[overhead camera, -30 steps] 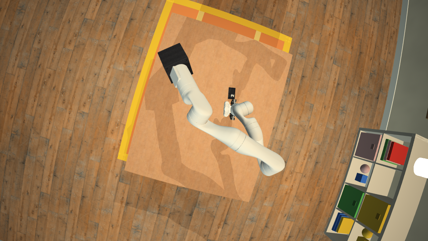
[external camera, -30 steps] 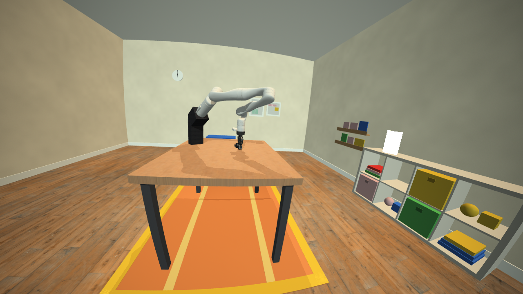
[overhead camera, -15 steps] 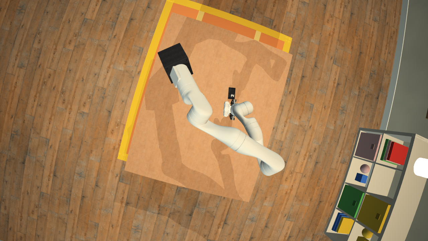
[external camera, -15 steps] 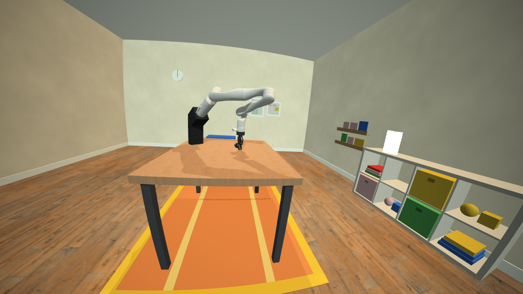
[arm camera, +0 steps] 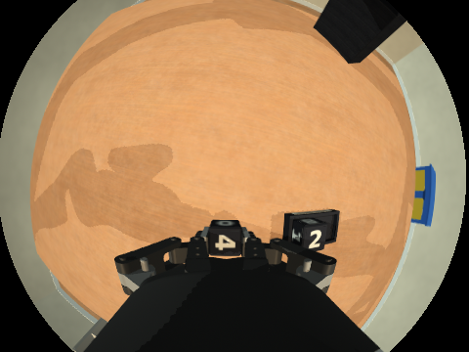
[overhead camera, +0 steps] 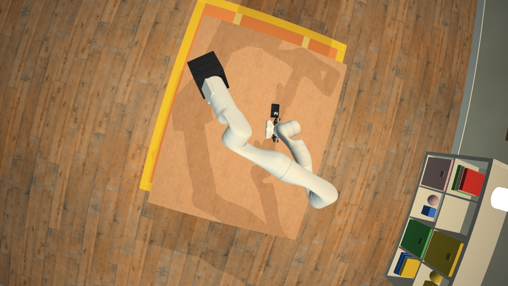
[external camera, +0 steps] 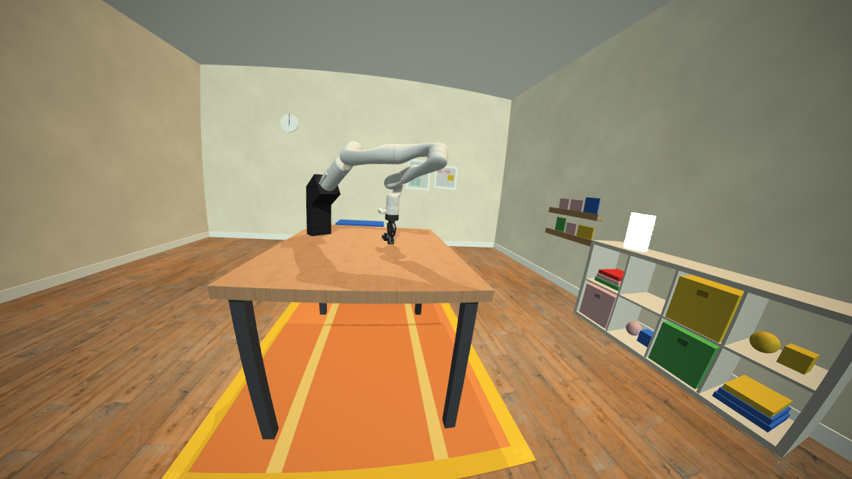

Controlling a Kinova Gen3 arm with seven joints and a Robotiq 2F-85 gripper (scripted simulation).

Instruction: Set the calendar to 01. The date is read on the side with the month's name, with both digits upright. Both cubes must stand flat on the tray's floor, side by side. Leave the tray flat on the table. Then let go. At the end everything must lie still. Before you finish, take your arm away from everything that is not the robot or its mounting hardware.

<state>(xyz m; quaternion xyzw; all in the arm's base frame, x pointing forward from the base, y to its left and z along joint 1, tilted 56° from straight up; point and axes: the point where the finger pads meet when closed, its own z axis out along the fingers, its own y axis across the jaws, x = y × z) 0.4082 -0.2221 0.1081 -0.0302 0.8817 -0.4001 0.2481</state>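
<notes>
An orange mat with yellow borders (overhead camera: pixel 270 30) (external camera: pixel 357 381) is shown beneath the counter in the exterior view, while only its edges are seen from the top. The counter, a rectangular table of smooth tan wood (overhead camera: pixel 174 177) (external camera: pixel 357 273) (arm camera: pixel 220 122), is carried on dark, square-sided legs that are revealed only by the exterior view. The glossy white, rounded arm (overhead camera: pixel 262 156) (external camera: pixel 387 154) is mounted on an angular black pedestal (overhead camera: pixel 204 65) (external camera: pixel 318 214) (arm camera: pixel 357 34) with a faint grain.

The tool, black and metal-jointed (external camera: pixel 391 239) (arm camera: pixel 225 237), is closed on a black cube marked with a pale 4 (arm camera: pixel 225 240). That cube is shown clearly only in the wrist view; its 4 is turned sideways, and a grey rounded mark is seen on another face. Whether it is touching the counter cannot be told.

The calendar's shallow, rectangular black tray (overhead camera: pixel 273 106) (arm camera: pixel 313 213) is placed on the counter, near the tool. A second black cube, marked with a white 2 (overhead camera: pixel 275 113) (arm camera: pixel 313 236), is seen at the tray. Another pale mark on its side is exposed only in the wrist view. A month's name cannot be read.
</notes>
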